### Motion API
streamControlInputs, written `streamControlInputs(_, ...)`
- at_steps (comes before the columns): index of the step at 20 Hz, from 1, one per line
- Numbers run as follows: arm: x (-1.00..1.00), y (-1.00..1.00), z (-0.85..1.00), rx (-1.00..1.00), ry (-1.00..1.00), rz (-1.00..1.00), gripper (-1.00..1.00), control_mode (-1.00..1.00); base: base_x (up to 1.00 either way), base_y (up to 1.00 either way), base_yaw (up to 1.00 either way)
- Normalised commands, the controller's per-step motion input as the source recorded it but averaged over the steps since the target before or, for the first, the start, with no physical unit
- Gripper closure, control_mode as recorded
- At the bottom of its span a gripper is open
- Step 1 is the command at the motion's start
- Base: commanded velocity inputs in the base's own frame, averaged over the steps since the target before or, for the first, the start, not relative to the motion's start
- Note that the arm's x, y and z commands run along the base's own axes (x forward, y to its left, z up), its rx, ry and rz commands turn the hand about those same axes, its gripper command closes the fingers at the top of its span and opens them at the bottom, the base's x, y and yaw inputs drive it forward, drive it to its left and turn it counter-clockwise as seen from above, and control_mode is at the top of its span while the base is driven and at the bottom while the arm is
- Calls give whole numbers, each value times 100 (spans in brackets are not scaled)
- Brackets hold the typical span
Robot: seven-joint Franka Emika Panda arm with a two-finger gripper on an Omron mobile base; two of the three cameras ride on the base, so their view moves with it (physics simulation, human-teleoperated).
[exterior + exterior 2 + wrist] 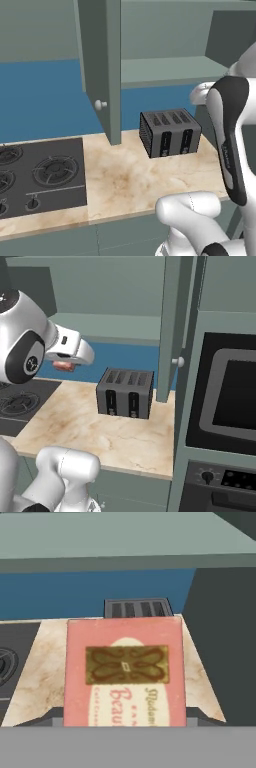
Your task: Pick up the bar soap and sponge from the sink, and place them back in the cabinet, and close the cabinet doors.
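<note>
The bar soap [125, 672], pinkish-red with a gold emblem and script on its paler face, sits between my fingers, with my gripper [125, 719] shut on it. From the right base view the bar soap [63, 366] peeks out under my hand, where the gripper [67, 363] hangs above the counter, left of the toaster. The cabinet [165, 70] stands open above, its inner shelf [125, 537] ahead of and higher than the soap. One cabinet door [102, 65] swings out at the left, another cabinet door [172, 331] at the right. The sponge and the sink are out of view.
A dark four-slot toaster [170, 132] [125, 392] stands on the marble counter [130, 175] below the cabinet. A black gas stove [40, 175] lies to the left. A built-in oven [230, 391] in a tall unit bounds the right side.
</note>
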Motion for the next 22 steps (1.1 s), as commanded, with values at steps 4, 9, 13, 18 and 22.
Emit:
streamControlInputs(4,14,0,19,0,-3,0,100,-100,0,0,0)
streamControlInputs(9,20,0,17,0,-2,0,100,-100,0,0,0)
streamControlInputs(13,27,0,13,0,0,0,100,-100,0,0,0)
streamControlInputs(18,33,0,12,0,-1,0,100,-100,0,0,0)
streamControlInputs(22,39,0,6,0,0,0,100,-100,0,0,0)
